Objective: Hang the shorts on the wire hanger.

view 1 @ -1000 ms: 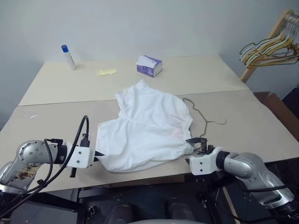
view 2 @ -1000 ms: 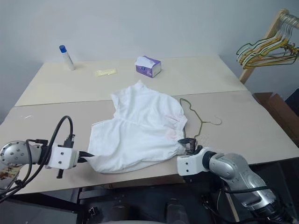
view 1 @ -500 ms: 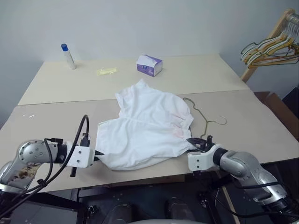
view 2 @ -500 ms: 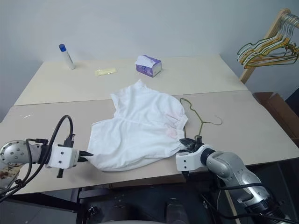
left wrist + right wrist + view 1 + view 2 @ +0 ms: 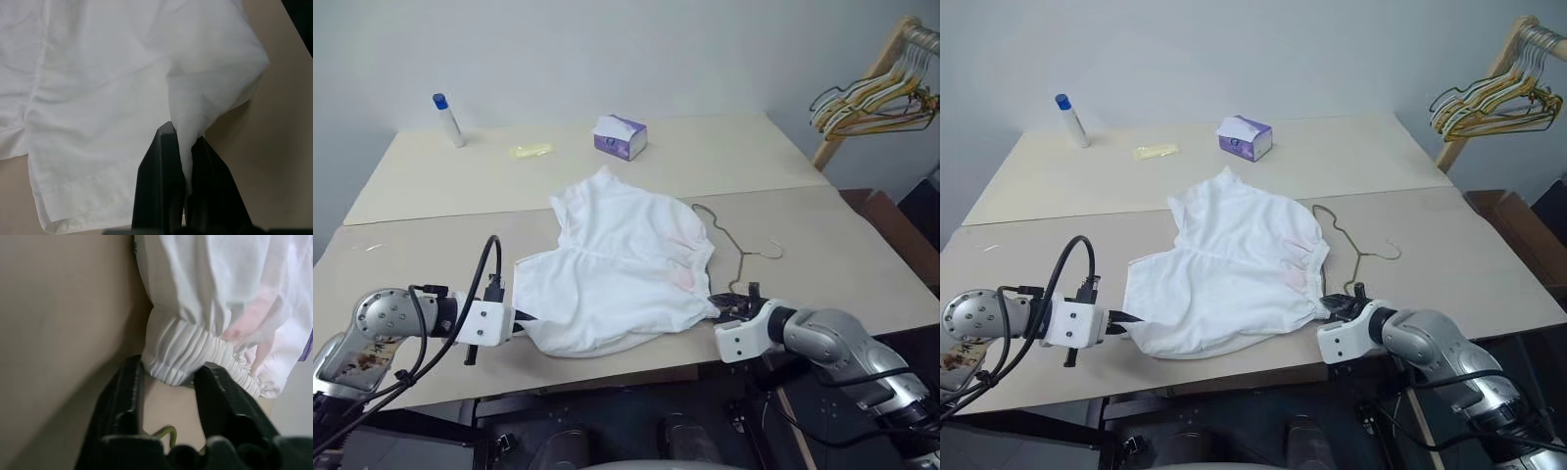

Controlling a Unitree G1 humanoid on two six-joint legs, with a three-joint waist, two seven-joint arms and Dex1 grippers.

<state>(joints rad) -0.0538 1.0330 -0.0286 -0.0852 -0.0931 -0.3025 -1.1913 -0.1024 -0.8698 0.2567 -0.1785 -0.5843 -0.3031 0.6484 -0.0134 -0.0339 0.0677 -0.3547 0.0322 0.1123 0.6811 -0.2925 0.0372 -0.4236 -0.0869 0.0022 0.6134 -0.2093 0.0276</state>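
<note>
Lying near the desk's (image 5: 431, 186) front edge, the shorts (image 5: 626, 264) half cover the hanger (image 5: 736, 245). The left claw (image 5: 182, 183) is clamped on the cloth's corner. The right claw (image 5: 168, 382) stands narrowly parted around the gathered hem; whether it grips, I cannot tell.

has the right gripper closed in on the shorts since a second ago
Yes. The right gripper, open beside the shorts earlier, now has its fingers narrowed around the gathered hem, near the wire hanger.

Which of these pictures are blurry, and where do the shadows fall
Left wrist view: shorts soft, dark hand blurred up close. Right wrist view: hand blurred, gathered hem sharper. Eye views: even light, faint shadow on the table under the near shorts edge.
</note>
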